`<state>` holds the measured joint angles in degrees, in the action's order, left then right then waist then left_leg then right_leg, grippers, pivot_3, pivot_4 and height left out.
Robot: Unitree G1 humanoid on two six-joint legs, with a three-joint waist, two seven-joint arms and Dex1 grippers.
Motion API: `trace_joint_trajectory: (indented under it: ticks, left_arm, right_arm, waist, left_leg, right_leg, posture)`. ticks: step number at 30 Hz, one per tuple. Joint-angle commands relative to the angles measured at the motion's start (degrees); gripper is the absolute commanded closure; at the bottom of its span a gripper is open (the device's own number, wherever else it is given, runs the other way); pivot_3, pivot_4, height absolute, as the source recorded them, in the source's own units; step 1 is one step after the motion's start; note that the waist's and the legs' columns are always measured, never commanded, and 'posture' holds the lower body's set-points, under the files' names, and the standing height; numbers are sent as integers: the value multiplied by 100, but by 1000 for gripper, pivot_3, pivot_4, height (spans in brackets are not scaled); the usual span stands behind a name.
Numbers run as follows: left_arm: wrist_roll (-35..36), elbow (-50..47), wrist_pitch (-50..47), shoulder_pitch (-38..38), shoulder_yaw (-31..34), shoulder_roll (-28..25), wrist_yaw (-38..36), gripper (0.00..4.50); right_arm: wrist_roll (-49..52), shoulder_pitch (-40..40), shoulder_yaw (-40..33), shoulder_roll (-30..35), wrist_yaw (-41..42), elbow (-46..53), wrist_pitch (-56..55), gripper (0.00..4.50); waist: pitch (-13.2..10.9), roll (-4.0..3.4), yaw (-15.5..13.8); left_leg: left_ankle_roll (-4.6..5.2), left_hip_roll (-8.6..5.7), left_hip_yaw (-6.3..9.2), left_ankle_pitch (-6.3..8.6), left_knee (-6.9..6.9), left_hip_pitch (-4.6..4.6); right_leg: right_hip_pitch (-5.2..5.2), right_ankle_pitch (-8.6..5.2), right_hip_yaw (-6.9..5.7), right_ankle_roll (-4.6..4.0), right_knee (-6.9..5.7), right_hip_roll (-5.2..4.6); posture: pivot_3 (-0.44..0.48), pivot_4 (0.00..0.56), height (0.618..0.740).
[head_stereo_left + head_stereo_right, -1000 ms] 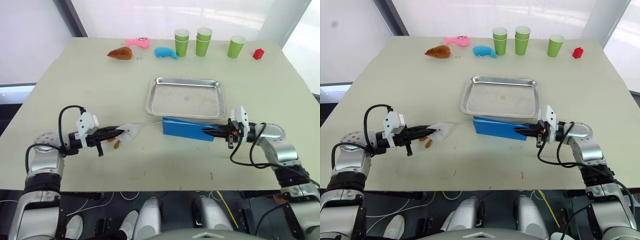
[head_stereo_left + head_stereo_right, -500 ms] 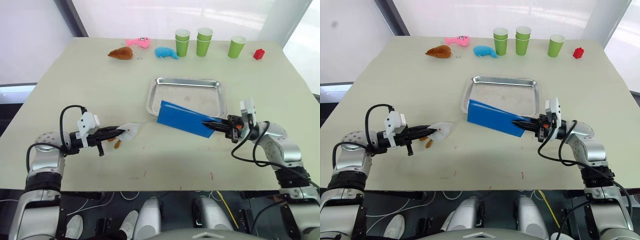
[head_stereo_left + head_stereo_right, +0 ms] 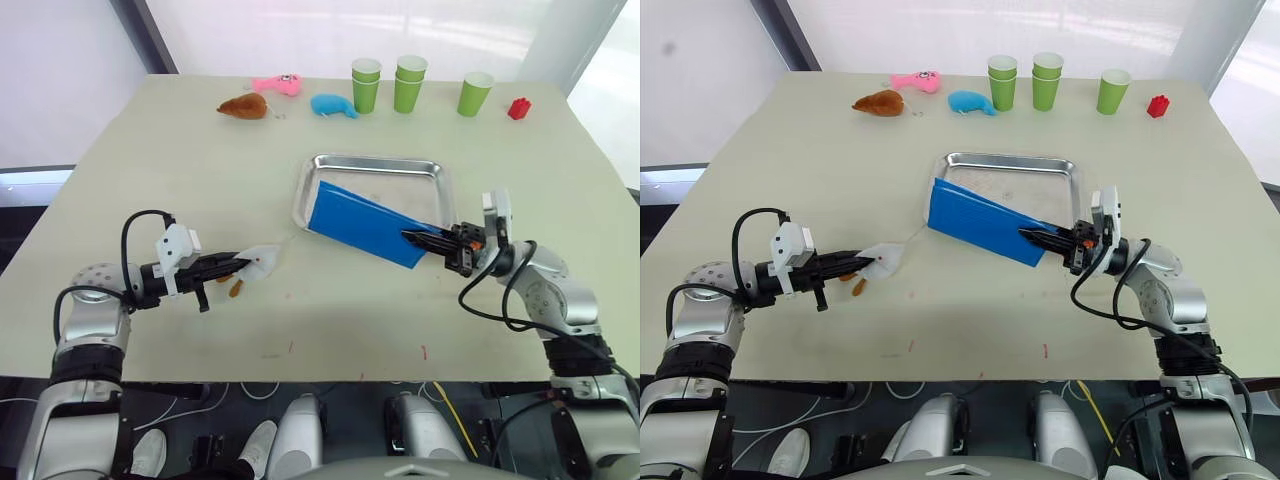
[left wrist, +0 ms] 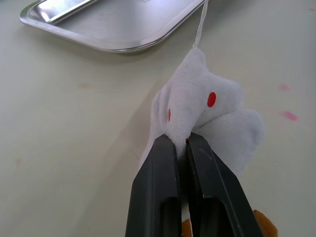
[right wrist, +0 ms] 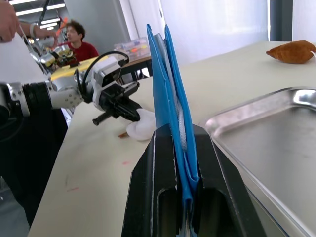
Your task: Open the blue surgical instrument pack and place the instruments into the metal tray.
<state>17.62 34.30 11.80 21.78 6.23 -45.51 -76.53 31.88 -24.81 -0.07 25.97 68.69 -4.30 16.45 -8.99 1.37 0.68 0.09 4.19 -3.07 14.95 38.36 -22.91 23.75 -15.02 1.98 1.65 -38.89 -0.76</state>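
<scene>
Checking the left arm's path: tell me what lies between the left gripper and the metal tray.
Left eye view: the left gripper pinches a white plush toy; beyond it, bare table reaches the metal tray.

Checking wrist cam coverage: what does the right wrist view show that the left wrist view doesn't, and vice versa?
Right wrist view alone: the right gripper shut on the blue pack, held on edge and not opened; the left gripper seen from across the table; a brown plush toy; a person in the background.
Left wrist view alone: a close look at the red dots on the white plush and the string running from it.
Both: the white plush toy pinched in the left gripper, and the metal tray.
</scene>
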Motion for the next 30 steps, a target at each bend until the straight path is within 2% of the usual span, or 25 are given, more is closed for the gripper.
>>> trace_joint_trajectory:
  ticks: [1, 7, 14, 15, 16, 18, 19, 21, 22, 24, 27, 30]
  left_arm:
    - [-259, 236, 130, -81, -29, -343, -186, 4462]
    - [-209, 720, 602, 269, 126, -559, -370, 4462]
    - [-29, 607, -44, 244, 103, -715, -802, 4462]
    - [24, 487, -176, 196, 97, -724, -868, 3759]
    - [47, 389, -271, 154, 84, -739, -929, 3621]
    - [54, 271, -392, 107, 65, -773, -997, 2507]
    - [56, 248, -420, 109, 70, -789, -1006, 2211]
    - [74, 227, -488, 146, 94, -825, -1030, 1024]
    - [98, 232, -541, 194, 114, -881, -1099, 1024]
    - [105, 247, -621, 266, 125, -991, -1229, 70]
    - [60, 170, -810, 311, 39, -1249, -1508, 26]
    - [481, -179, -1362, 387, 35, -1382, -1597, 26]
  right_arm:
    - [-373, -91, 132, 191, 314, -16, -592, 4500]
    - [-938, -221, 477, 349, 575, -212, -1181, 4500]
    - [-1054, -257, 628, 301, 552, -188, -1267, 4500]
    - [-1058, -260, 639, 287, 543, -179, -1279, 4500]
    - [-1061, -264, 649, 268, 532, -163, -1281, 4500]
    - [-1065, -274, 665, 239, 519, -129, -1271, 4500]
    - [-1071, -285, 674, 227, 516, -122, -1270, 4500]
    - [-1081, -307, 684, 206, 513, -124, -1272, 4500]
    - [-1086, -325, 683, 197, 517, -138, -1284, 4500]
    - [-1083, -353, 682, 195, 521, -161, -1299, 4500]
    - [-1066, -373, 681, 214, 537, -176, -1304, 4500]
    - [-1057, -378, 678, 223, 557, -195, -1312, 4500]
  waist:
    - [0, 0, 34]
    - [-2, -2, 61]
    - [-2, -2, 51]
    - [-2, -2, 47]
    - [-2, -2, 45]
    - [-2, -2, 33]
    - [-2, -2, 23]
    - [-2, -2, 11]
    - [-2, -2, 9]
    - [-3, -1, 8]
    - [-3, -1, 8]
    - [-4, 0, 8]
  left_leg:
    - [0, 0, 0, 0, -1, 1]
    - [0, 3, 0, 0, -3, 3]
    - [0, 3, -12, 0, -4, 1]
    - [0, 3, -14, 0, -4, 1]
    - [0, 3, -16, 0, -3, 1]
    - [0, 4, -18, 0, -3, 1]
    - [0, 4, -18, 0, -3, 1]
    - [0, 4, -19, 0, -3, 1]
    - [0, 4, -19, 0, -3, 1]
    - [0, 3, -20, 0, -3, 0]
    - [0, 4, -21, 0, -3, -2]
    - [0, 4, -21, 0, -3, -3]
  right_leg:
    - [1, 0, 1, 0, -1, 2]
    - [6, 0, 5, -2, -4, 9]
    - [12, 0, 14, -1, -3, 6]
    - [12, 0, 15, -1, -4, 6]
    - [13, 0, 16, -1, -4, 5]
    - [14, 0, 18, -1, -4, 5]
    - [14, 0, 18, -1, -5, 5]
    - [15, 0, 18, -1, -5, 5]
    - [15, 0, 18, -1, -5, 5]
    - [16, 0, 18, -1, -4, 4]
    - [18, 0, 19, -1, -4, 4]
    - [18, 0, 19, -1, -4, 4]
  posture:
    - [0, 150, 740]
    - [0, 150, 740]
    - [0, 150, 740]
    - [0, 150, 740]
    - [0, 150, 740]
    - [0, 150, 740]
    - [0, 150, 740]
    - [0, 150, 740]
    - [0, 150, 740]
    - [0, 150, 740]
    - [0, 150, 740]
    - [0, 150, 740]
